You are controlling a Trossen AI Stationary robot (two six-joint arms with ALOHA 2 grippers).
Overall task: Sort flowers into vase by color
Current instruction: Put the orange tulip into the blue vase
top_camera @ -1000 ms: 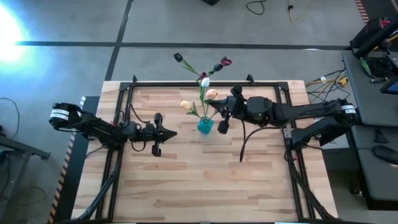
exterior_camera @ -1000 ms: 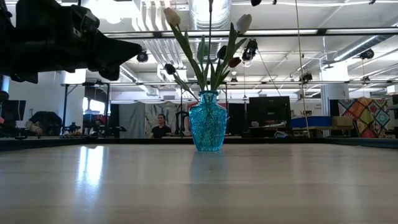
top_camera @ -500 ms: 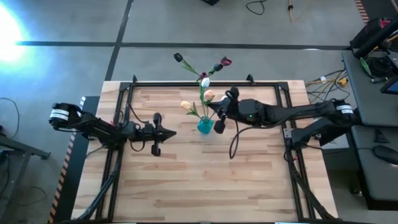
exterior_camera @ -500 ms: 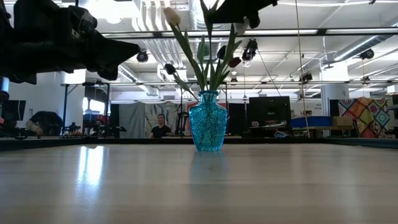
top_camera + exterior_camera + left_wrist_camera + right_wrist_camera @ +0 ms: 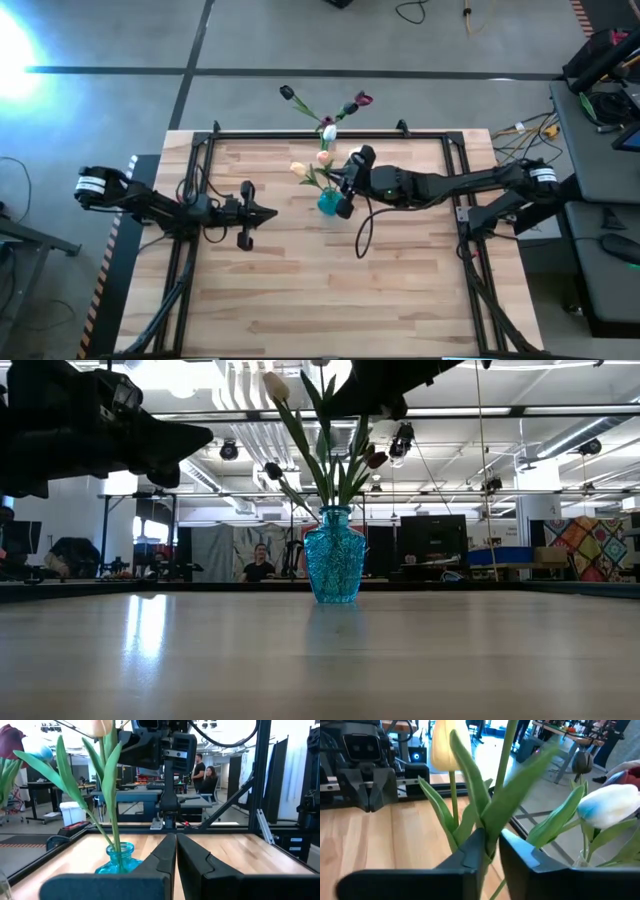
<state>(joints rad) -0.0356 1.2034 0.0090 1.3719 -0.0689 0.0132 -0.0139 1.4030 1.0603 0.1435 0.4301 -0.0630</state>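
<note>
A blue glass vase (image 5: 329,203) (image 5: 335,555) stands on the wooden table, a little behind its middle. Pale tulips stand in it by their green stems; dark maroon ones (image 5: 362,100) stand in a clear glass vase behind it. My right gripper (image 5: 337,183) (image 5: 492,836) hovers just over the vase, shut on a pale-headed flower (image 5: 323,157). My left gripper (image 5: 272,212) (image 5: 176,836) waits shut and holding nothing, left of the vase, pointing at it. My right gripper pinches the flower's green stem and leaf (image 5: 490,822) between its two fingers, partway up the stem. The fingers come nearly level from the table's right side and lie across the stem. The flower stands about upright, and its stem (image 5: 355,465) runs down toward the vase's neck.
A black metal frame (image 5: 300,132) runs along the table's far edge and sides. A dark cable (image 5: 365,235) hangs from my right arm over the board. Bare wood (image 5: 320,290) lies on the near side. People (image 5: 258,565) sit in the room beyond.
My right gripper has gone down and toward the table's left, over the vase, carrying the pale-headed flower. The flower has sunk with it, its head now close among the others above the vase.
</note>
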